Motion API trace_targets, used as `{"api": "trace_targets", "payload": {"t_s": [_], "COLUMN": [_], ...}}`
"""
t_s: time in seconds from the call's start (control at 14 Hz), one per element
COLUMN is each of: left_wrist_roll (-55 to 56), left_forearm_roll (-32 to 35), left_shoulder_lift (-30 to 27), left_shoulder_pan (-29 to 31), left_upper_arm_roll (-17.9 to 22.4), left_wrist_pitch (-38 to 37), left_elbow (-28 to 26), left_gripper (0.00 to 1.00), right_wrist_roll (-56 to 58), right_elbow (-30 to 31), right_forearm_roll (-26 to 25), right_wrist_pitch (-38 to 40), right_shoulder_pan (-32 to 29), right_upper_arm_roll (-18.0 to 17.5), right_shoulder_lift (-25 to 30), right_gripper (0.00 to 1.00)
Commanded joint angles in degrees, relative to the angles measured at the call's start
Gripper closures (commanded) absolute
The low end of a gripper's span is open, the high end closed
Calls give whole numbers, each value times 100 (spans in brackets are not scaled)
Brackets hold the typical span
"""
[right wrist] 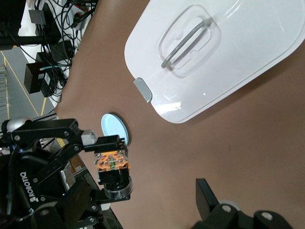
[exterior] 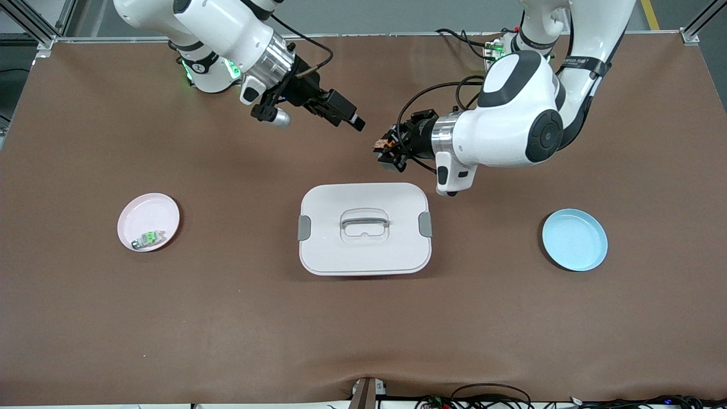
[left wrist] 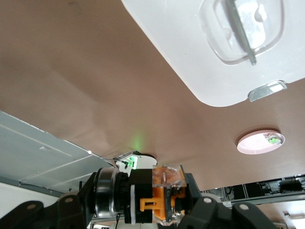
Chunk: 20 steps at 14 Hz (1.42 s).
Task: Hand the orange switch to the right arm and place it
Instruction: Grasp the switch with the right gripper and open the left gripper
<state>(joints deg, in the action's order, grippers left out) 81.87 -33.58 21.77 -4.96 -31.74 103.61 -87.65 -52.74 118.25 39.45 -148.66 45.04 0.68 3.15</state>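
- Your switch (exterior: pixel 385 145) sits pinched in the left claw (exterior: pixel 384 149), up in the air over bare desk (exterior: pixel 227 318), just past the edge of the white box (exterior: pixel 364 228) that lies toward the robots' bases.
- In the left wrist view you see the switch (left wrist: pixel 162 193) with its clear top and orange body clamped between the dark fingers (left wrist: pixel 205 210).
- In the right wrist view the same switch (right wrist: pixel 112 164) shows in the left claw (right wrist: pixel 108 160), orange parts facing the camera.
- The right claw (exterior: pixel 347 116) hangs spread and holds nothing, over the desk and near the left claw, with a gap between them; one of its fingers (right wrist: pixel 205 195) shows in the right wrist view.
- The box lies shut at the middle of the desk, grey handle on its lid, grey clips at both ends.
- Toward the right arm's end you have a pink plate (exterior: pixel 149 221) carrying a pale part with a green mark (exterior: pixel 149 237).
- Toward the left arm's end lies a blue plate (exterior: pixel 574 240).
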Motion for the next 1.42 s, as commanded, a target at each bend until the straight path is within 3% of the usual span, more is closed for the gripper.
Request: {"api": "trace_targets", "payload": {"t_s": [0.0, 0.43, 0.93, 1.14, 1.35], "left_wrist_roll": [285, 391, 400, 496, 497], "left_forearm_roll": [-78, -78, -43, -34, -43], "left_shoulder_lift": [56, 56, 56, 56, 65], "left_shoulder_pan": [-180, -286, -400, -400, -400], "left_upper_arm_roll": [-8, -8, -8, -8, -8], "left_wrist_pitch": [142, 168, 168, 168, 168], "left_elbow": [117, 117, 117, 117, 117], "left_gripper": [100, 100, 100, 100, 100], "right_wrist_roll": [-70, -149, -149, -132, -132], "right_elbow": [-171, -355, -365, -356, -356], "right_forearm_roll": [80, 89, 71, 71, 71], "right_wrist_pitch": [-399, -638, -638, -612, -603], "right_shoulder_pan": [285, 480, 471, 436, 418], "right_upper_arm_roll": [72, 72, 72, 81, 90], "right_shoulder_lift": [-270, -675, -745, -728, -719], "right_gripper": [0, 0, 0, 21, 51]}}
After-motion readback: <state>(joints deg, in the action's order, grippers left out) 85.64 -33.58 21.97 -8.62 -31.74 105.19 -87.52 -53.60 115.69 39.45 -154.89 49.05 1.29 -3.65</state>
